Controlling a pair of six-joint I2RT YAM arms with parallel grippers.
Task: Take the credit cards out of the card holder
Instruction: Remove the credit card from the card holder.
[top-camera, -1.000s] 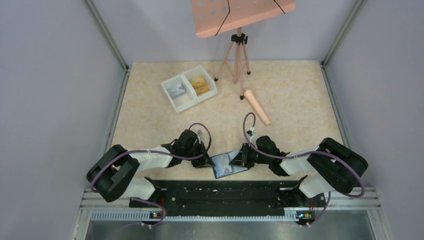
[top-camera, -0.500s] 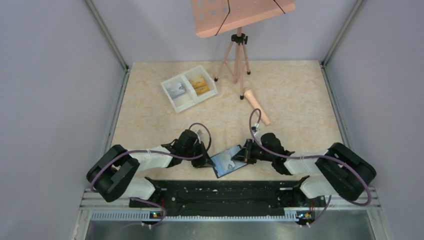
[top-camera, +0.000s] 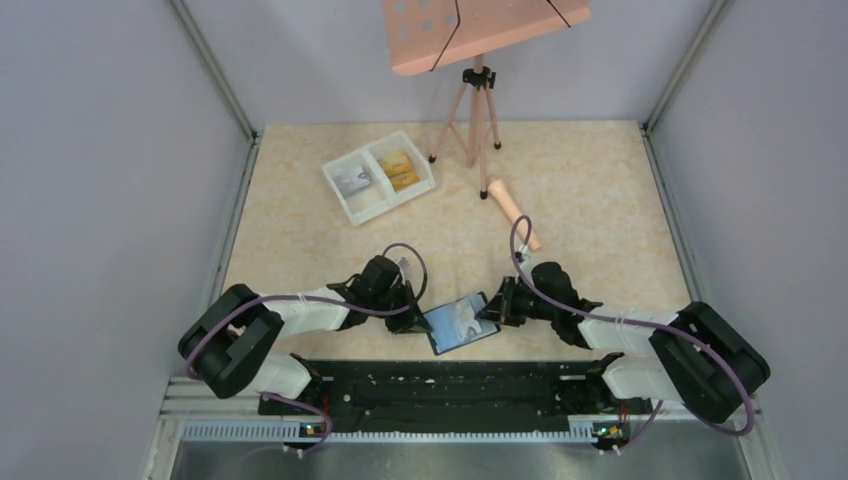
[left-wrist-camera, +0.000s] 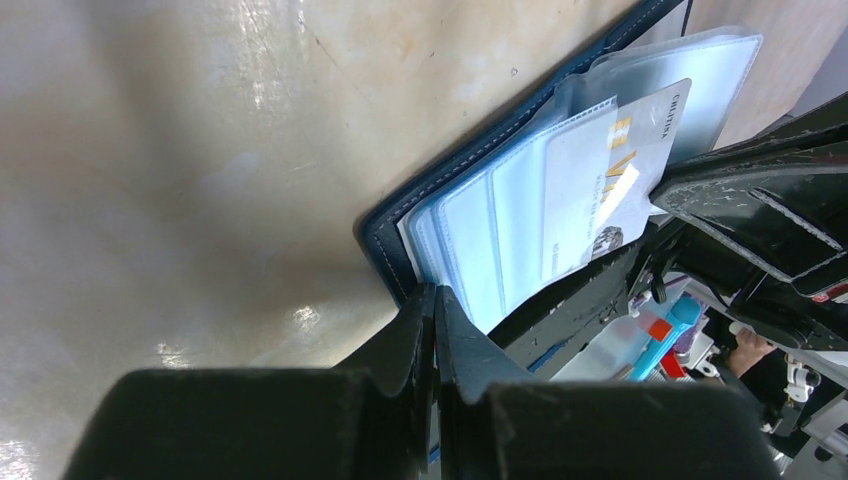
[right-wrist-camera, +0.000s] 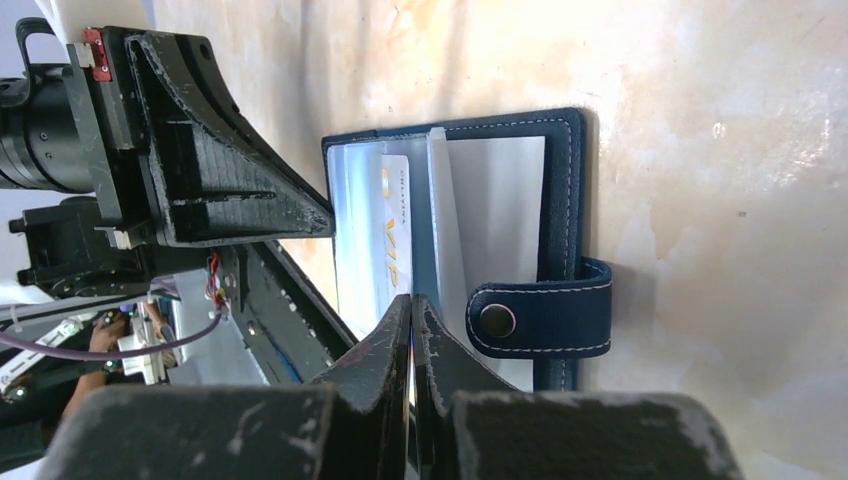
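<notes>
The blue card holder (top-camera: 458, 324) lies open near the table's front edge. It also shows in the left wrist view (left-wrist-camera: 470, 165) and the right wrist view (right-wrist-camera: 560, 190), with its snap tab (right-wrist-camera: 540, 320). My left gripper (top-camera: 413, 321) is shut on its left edge, on the cover and pale sleeves (left-wrist-camera: 435, 292). A grey-silver credit card (left-wrist-camera: 610, 170) with yellow lettering (right-wrist-camera: 393, 225) sticks partly out of a clear sleeve. My right gripper (top-camera: 493, 308) is shut on that card's edge (right-wrist-camera: 411, 298). Further cards lie in the white tray: a grey one (top-camera: 352, 181) and yellow ones (top-camera: 399, 169).
The white two-compartment tray (top-camera: 372, 204) stands at the back left. A pink music stand on a tripod (top-camera: 477, 110) stands at the back, with a pink cylinder (top-camera: 513, 213) lying near it. A black rail (top-camera: 450, 380) runs along the front edge.
The right gripper has drawn back to the right and slightly away from the front edge. The card holder still lies between the grippers. The left gripper has barely moved.
</notes>
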